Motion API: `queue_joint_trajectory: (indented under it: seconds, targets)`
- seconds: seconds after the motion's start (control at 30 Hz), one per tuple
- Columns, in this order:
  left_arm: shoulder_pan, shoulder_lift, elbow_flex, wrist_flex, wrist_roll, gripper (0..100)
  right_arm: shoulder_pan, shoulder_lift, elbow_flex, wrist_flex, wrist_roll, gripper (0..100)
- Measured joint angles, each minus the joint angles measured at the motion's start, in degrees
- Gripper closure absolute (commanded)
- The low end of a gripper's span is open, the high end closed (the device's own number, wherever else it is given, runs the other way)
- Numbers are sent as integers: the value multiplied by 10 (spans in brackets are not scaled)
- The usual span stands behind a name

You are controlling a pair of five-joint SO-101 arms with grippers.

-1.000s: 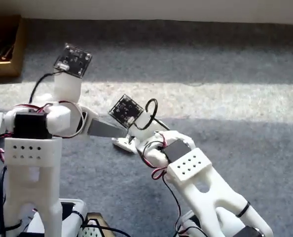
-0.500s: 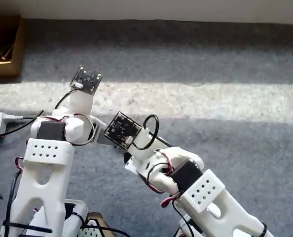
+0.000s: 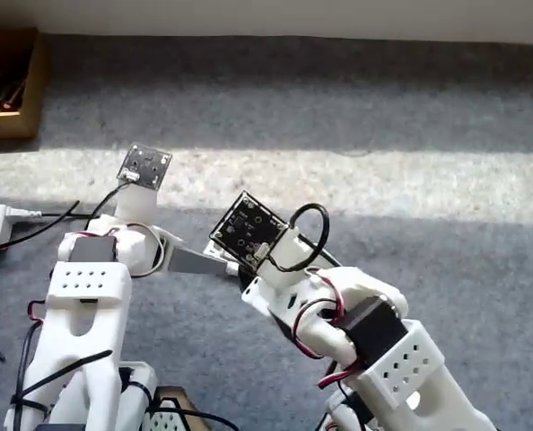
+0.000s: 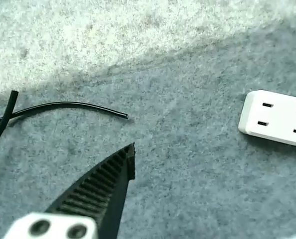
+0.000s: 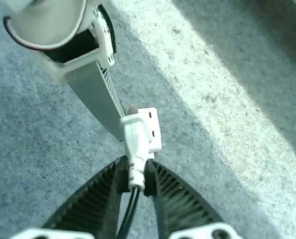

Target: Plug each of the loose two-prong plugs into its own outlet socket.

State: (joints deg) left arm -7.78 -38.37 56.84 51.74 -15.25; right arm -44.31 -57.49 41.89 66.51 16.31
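Two-prong plug (image 5: 134, 139) and fittings, largest first. Grey carpet (image 3: 383, 126): bed for all. Outlet block (image 4: 275, 118), white, flat on carpet: probably light, apt to skid when pushed. Plug, white, pinched by its flat sides in right gripper (image 5: 136, 170), nose well above block; prongs are not seated. Judged light, rigid, smooth; take by the body, never the cord. Black cord (image 5: 128, 209): limp, likely to drag. Left gripper (image 3: 197, 261) near block; open. Count: grippers two; block one, slots (image 4: 267, 105) four seen; plug one; cords several
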Motion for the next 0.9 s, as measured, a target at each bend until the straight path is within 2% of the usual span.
queue_joint_trajectory:
  seconds: [0.2,0.47,0.7,0.9]
  targets:
    - [-29,0,-5,0,0,405,12,0,33,0,12,992]
    - [-28,0,-84,11,11,405,13,0,77,-6,15,992]
    - [47,0,-94,62,18,405,13,0,77,-7,15,992]
    - [99,-1,-48,61,20,405,13,1,79,-6,18,992]
